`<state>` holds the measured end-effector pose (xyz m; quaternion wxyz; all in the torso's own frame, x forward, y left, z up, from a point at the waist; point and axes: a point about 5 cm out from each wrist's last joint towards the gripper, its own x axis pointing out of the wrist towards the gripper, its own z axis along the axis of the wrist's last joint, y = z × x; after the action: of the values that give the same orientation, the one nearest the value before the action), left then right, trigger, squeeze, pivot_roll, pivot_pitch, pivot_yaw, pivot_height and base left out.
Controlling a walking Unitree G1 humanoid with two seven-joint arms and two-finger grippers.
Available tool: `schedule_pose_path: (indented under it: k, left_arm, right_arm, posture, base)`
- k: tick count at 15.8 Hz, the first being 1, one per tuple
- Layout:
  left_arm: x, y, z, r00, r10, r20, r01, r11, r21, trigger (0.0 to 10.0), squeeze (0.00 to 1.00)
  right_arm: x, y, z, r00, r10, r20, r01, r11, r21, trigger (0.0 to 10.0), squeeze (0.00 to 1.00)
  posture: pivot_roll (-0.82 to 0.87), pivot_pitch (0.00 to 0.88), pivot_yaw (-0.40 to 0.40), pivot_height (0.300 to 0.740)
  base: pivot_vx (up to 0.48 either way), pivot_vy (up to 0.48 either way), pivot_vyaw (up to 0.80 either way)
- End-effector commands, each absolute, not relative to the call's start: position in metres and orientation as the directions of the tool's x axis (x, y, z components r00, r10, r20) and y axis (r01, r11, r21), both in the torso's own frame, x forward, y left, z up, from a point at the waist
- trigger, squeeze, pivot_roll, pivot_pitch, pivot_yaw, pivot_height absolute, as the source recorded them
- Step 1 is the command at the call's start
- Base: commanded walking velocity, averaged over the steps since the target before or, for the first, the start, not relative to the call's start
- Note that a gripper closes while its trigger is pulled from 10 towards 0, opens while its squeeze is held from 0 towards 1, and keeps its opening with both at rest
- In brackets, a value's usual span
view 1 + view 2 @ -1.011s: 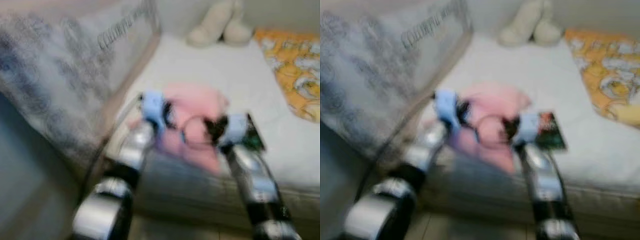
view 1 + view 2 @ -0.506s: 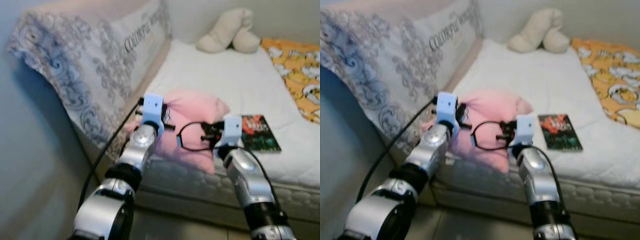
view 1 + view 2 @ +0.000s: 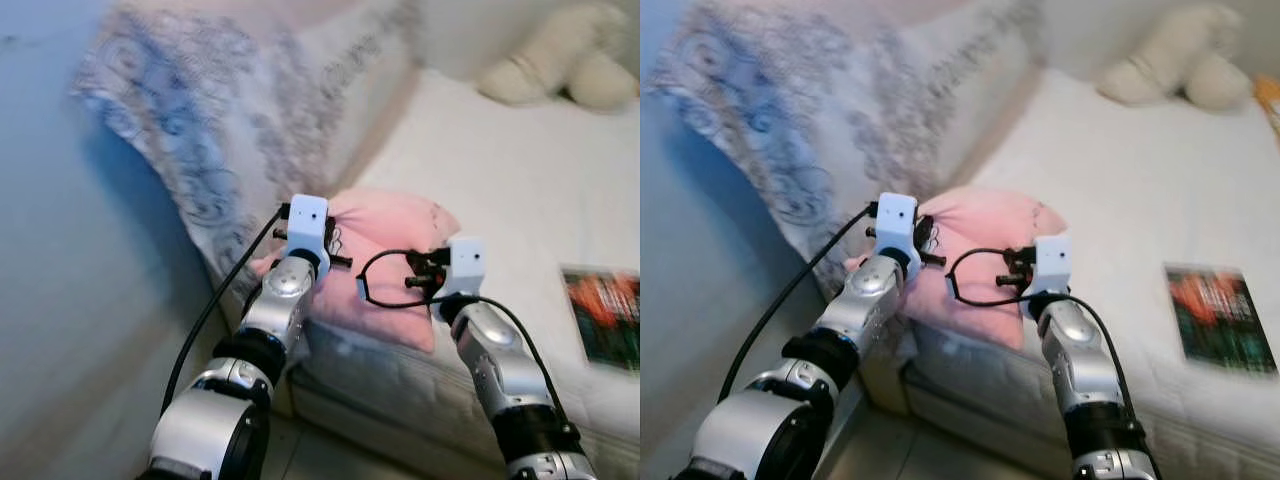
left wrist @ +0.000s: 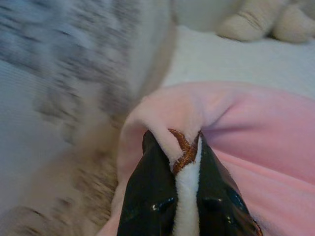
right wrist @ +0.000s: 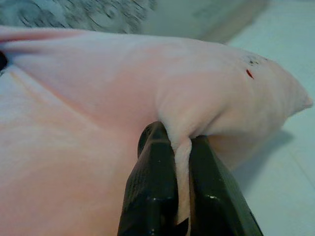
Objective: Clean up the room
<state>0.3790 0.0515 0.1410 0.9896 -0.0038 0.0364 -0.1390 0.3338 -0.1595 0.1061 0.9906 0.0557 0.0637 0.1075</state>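
White bed [image 3: 520, 170], pink pillow [image 3: 385, 225] at its edge (near headboard [image 3: 830, 130]); left hand [image 4: 178, 156], right hand [image 5: 179, 147] both pinching it

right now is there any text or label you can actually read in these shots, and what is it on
None can be read.
Patterned headboard cushion: its printing is too blurred to make out any lettering.
Book on the white mattress: red and green cover, any title too blurred to read.
Pink pillow, pinched by the left gripper and right gripper: small dark marks, not legible.

Both arms reach forward — left claw [image 4: 173, 147] and right claw [image 5: 173, 142] pinched tight
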Motion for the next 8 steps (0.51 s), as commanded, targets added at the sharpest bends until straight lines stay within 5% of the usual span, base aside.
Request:
schedule_pose_path:
  k: [1,4,8]
  left_arm:
    - [0.388,0.069,0.157,0.978,-0.208,-0.006,0.207,0.978,-0.025,10.0,0.00]
    - [0.388,0.059,0.159,0.972,-0.233,-0.019,0.232,0.972,-0.041,10.0,0.00]
    - [0.383,0.024,0.174,0.923,-0.383,0.030,0.383,0.923,-0.024,10.0,0.00]
  right_arm:
    - [0.335,-0.164,0.109,0.976,0.194,-0.099,-0.183,0.977,0.111,10.0,0.00]
    - [0.334,-0.182,0.112,0.985,0.142,-0.100,-0.136,0.988,0.068,10.0,0.00]
    - [0.331,-0.217,0.134,0.999,0.031,-0.043,-0.032,0.999,-0.025,10.0,0.00]
  posture:
    - [0.08,0.000,0.019,0.740]
    - [0.09,0.000,0.022,0.740]
    - [0.07,0.000,0.024,0.740]
  base:
    - [0.480,0.000,0.62]
    - [0.480,0.000,0.60]
    - [0.360,0.000,0.00]
